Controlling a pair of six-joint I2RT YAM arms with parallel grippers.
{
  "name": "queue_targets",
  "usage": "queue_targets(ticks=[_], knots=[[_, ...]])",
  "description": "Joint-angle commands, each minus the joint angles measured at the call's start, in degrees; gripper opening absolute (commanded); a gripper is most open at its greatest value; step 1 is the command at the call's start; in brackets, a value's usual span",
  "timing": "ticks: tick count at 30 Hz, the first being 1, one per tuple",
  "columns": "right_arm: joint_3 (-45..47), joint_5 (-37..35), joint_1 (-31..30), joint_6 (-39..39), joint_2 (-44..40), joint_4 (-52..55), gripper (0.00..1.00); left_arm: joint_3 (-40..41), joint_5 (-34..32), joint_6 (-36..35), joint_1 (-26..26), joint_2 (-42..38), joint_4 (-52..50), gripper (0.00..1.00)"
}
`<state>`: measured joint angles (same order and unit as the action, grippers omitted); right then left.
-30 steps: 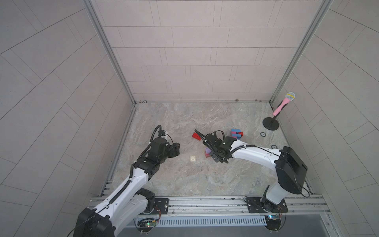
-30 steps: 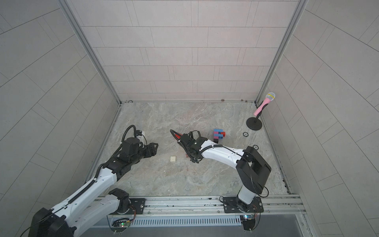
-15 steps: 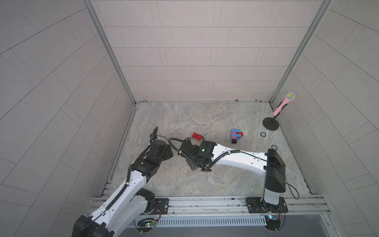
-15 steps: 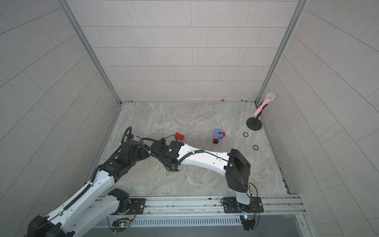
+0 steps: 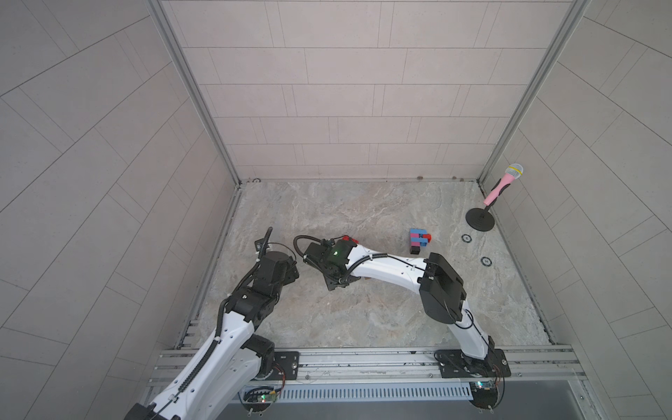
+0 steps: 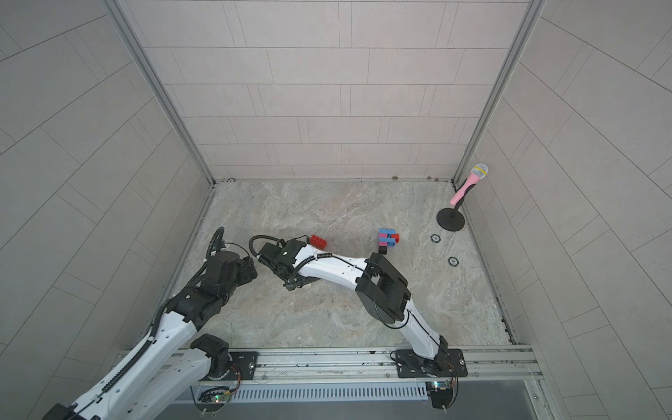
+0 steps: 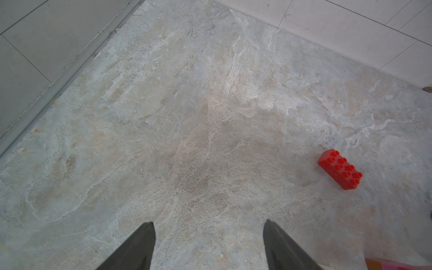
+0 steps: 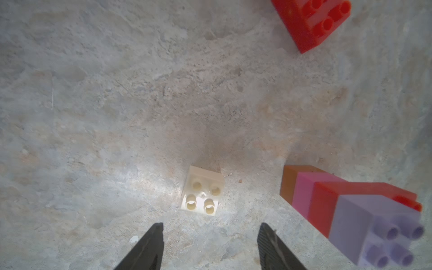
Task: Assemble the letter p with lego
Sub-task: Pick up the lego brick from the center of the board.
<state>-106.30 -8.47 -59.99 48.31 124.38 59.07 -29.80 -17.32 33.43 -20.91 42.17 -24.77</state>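
Note:
A small cream lego brick (image 8: 203, 190) lies studs up just beyond the tips of my right gripper (image 8: 210, 228), which is open and empty. Beside it, a joined stack of orange-brown, pink, red and lilac bricks (image 8: 350, 210) stands upright. A loose red oblong brick (image 8: 311, 21) sits farther off, also showing as the red brick (image 6: 318, 241) behind the right wrist. My left gripper (image 7: 209, 229) is open over bare floor, with the red brick (image 7: 340, 169) off to one side. In both top views the right gripper (image 5: 338, 283) points down, close to the left gripper (image 5: 287, 269).
A second built stack of blue, pink, red and black bricks (image 5: 418, 240) stands right of centre. A pink microphone (image 5: 503, 185) on a black stand (image 5: 480, 219) is in the far right corner. Two small rings (image 5: 485, 261) sit in the floor nearby. Tiled walls close three sides.
My right arm has swung left across the floor, from near the blue stack to over the cream brick, and its jaws have narrowed. The left gripper has drawn back slightly.

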Motion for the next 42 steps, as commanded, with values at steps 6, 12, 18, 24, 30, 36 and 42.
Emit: queue_targets(ticks=[6,12,18,24,30,36,42], knots=[[0.4,1.9,1.1,3.6,4.1,-1.8,0.63,0.7,-0.7,-0.7,-0.1,-0.6,0.3,0.80],[2.5,2.2,1.8,4.4,4.3,-4.1,0.56,0.7,-0.3,-1.0,-0.1,-0.2,0.7,0.80],[3.5,2.1,2.2,4.5,3.9,-5.4,0.51,0.7,0.0,-1.1,-0.1,0.0,1.0,0.80],[4.0,2.1,2.2,4.5,3.8,-6.1,0.46,0.7,0.4,-1.2,-0.1,-0.1,1.1,0.80],[4.0,1.9,2.3,4.5,3.5,-6.3,0.43,0.8,0.5,-1.3,-0.1,0.0,1.2,0.80],[4.8,1.4,2.2,4.4,2.5,-6.4,0.33,0.8,0.7,-1.3,-0.1,0.2,1.5,0.80],[5.4,1.3,2.2,1.1,-1.2,-5.0,0.19,1.0,3.3,-2.5,-0.1,1.1,3.0,0.78]])
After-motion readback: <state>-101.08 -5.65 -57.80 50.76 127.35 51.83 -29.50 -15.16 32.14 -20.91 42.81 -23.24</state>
